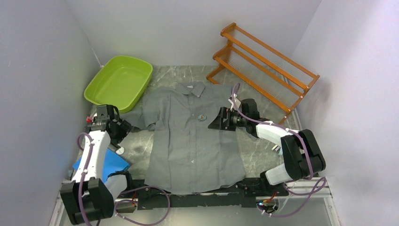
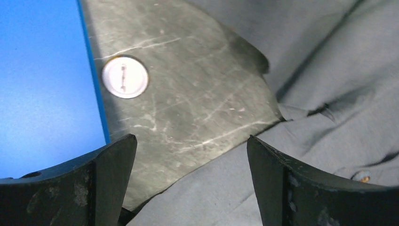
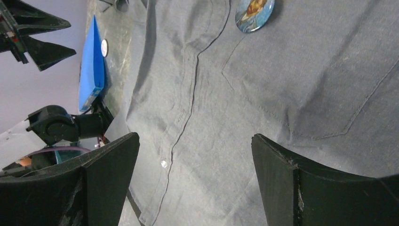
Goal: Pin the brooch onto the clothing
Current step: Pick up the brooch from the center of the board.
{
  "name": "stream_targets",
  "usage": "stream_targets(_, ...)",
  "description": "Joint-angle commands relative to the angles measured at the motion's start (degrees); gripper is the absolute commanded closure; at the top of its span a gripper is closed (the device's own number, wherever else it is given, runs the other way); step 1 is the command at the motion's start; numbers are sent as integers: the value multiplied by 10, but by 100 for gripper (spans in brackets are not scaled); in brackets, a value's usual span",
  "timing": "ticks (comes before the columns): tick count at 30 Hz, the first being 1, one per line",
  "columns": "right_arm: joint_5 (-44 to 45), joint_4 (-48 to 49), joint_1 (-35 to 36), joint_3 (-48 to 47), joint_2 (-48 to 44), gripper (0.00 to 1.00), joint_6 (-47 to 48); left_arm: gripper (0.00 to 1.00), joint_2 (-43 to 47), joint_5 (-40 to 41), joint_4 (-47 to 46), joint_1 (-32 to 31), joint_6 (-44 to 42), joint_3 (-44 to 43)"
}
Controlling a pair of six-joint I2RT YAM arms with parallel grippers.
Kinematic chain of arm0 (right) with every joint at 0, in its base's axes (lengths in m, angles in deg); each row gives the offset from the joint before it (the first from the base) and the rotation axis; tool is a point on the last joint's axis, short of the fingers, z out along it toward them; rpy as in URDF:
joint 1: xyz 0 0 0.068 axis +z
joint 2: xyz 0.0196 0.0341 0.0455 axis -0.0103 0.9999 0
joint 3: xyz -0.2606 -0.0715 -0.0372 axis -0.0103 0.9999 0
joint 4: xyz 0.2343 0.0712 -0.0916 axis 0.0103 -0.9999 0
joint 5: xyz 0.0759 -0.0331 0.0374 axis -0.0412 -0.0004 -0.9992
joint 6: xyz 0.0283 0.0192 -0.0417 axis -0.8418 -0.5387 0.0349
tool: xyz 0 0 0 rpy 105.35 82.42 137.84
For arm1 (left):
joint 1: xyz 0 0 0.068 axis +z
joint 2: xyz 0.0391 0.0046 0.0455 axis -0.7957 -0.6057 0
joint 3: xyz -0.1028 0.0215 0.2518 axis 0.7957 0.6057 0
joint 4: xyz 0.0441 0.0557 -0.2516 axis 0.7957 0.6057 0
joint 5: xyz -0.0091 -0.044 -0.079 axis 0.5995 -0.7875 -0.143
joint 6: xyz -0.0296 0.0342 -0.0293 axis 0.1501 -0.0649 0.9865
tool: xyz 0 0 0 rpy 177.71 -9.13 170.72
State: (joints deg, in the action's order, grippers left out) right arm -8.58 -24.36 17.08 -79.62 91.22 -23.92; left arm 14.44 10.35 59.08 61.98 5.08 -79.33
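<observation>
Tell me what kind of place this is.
Probably a robot lab cell: bare white walls box in the table, and the left arm and right arm are bolted at its edge.

A dark-grey long-sleeved button-up shirt (image 1: 193,141) lies flat, front up, in the middle of the frame on the grey marbled desk (image 1: 259,153), collar toward the top. A small round brooch (image 1: 202,117) sits on its chest, right of the button line. The right claw (image 1: 212,123) hangs over the shirt just right of the brooch. The left claw (image 1: 123,134) is at the shirt's left sleeve. A lime-green plastic tub (image 1: 120,82) stands upper left and an orange wooden slatted rack (image 1: 266,66) upper right. A flat blue board (image 1: 113,162) lies lower left, partly under the left arm, with a small pale disc (image 1: 120,150) at its upper edge.
</observation>
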Motion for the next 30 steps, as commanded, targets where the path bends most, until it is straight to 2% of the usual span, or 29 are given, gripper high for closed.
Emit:
stream_targets(1,-18,40,0,10,-22,7,13,8,-29,23,8,32,25,6)
stream_targets(5,-34,58,0,24,-28,7,7,11,-41,22,-9,65,21,11)
stream_targets(13,-70,106,-2,45,4,6,-9,27,-82,7,-73,98,23,48)
stream_targets(17,-89,128,-3,50,24,7,-20,39,-109,-11,-99,105,14,57)
stream_targets(19,-90,131,-3,50,29,6,-21,55,-112,-18,-107,105,12,59)
stream_targets(20,-90,132,-2,49,31,7,-23,58,-111,-19,-108,106,13,59)
stream_targets(30,-87,126,-3,45,36,6,-18,58,-90,19,-96,118,34,93)
